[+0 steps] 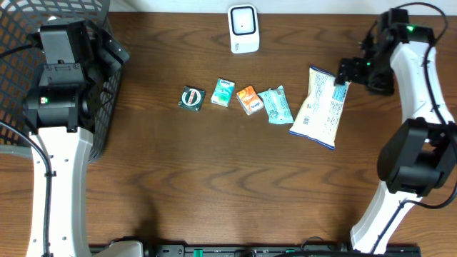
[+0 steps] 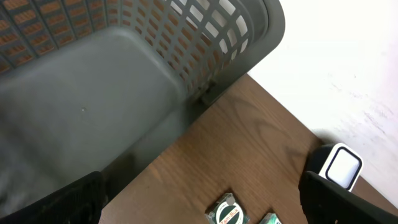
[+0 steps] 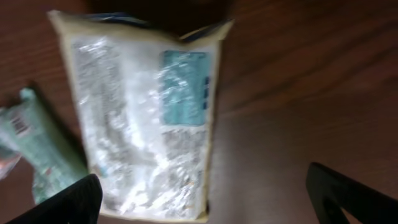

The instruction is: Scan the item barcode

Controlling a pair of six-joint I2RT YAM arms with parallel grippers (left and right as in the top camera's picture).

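Bag (image 1: 321, 108) lies flat; bare table (image 1: 214, 178) spreads toward front edge.

Setting: a robot test bench staged as a shop checkout, not a working store. 2 arms work over a bare dark brown wood-grain table (image 1: 214, 178), with a plain white surface (image 2: 348, 56) beyond its far edge. A white boxy barcode scanner (image 1: 243, 28) stands well left of the right gripper (image 1: 344, 74). A grey plastic lattice basket (image 2: 236, 37) sits at the left gripper (image 1: 114, 53). A row of 5 small packaged goods (image 1: 249, 99) lies between the 2 grippers.
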